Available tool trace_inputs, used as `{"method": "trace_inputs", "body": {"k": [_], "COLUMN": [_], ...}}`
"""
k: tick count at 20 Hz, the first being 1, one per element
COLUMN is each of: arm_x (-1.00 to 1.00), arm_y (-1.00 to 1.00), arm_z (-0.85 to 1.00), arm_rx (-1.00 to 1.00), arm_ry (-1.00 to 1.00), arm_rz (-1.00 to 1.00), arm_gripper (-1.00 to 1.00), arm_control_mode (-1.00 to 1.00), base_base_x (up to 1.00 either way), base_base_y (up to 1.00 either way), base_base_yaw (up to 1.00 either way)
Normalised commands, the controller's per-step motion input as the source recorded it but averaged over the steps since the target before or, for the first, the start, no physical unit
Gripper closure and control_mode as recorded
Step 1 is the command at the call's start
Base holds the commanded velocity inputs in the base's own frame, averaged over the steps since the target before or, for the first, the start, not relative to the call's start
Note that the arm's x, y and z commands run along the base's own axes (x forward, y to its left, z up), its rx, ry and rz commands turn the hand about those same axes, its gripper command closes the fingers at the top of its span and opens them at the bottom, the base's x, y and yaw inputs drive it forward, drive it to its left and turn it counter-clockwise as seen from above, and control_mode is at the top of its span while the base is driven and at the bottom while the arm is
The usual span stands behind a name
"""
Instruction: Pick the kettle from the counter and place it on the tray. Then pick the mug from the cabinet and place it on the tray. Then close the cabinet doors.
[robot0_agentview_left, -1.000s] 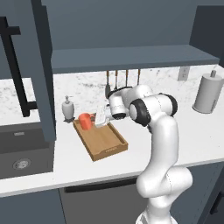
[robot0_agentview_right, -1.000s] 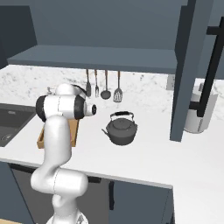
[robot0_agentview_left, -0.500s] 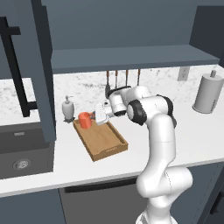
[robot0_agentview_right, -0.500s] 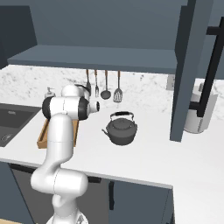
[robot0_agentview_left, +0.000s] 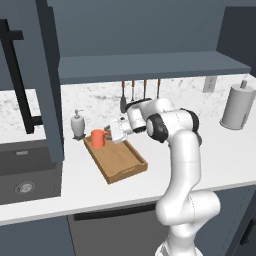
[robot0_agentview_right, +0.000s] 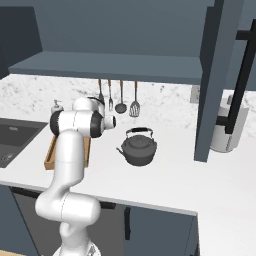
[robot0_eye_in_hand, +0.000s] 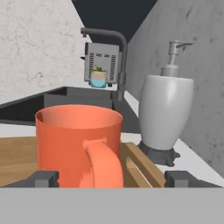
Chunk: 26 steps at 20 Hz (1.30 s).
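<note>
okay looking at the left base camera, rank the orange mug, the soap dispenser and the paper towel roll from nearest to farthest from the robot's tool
1. Orange mug: on the wooden tray's far end, right at the tool, whose jaws stand open around it.
2. Soap dispenser: on the counter just beyond the mug, by the sink side.
3. Paper towel roll: far off at the counter's opposite end.

no readable text, labels or signs
</note>
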Motion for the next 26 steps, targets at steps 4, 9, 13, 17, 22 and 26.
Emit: {"method": "trace_inputs", "body": {"k": [4,9,13,17,22,26], "arm_x": [-0.2,-0.28,-0.43,-0.54,-0.52,-0.54], "arm_y": [0.0,-0.01,-0.08,-0.05,-0.16,-0.16], "arm_z": [0.16,0.34,0.55,0.6,0.58,0.48], "arm_rx": [0.0,0.0,0.0,0.0,-0.04,-0.16], "arm_ry": [0.0,0.0,0.02,0.06,0.12,0.12], "arm_rz": [-0.03,-0.1,-0.14,-0.2,-0.23,-0.26], "arm_gripper": [-1.0,-1.0,-1.0,-1.0,-1.0,-1.0], "arm_control_mode": [-1.0,-1.0,-1.0,-1.0,-1.0,-1.0], "base_base_x": [0.0,0.0,0.0,0.0,0.0,0.0], "base_base_y": [0.0,0.0,0.0,0.0,0.0,0.0], "base_base_yaw": [0.0,0.0,0.0,0.0,0.0,0.0]}}
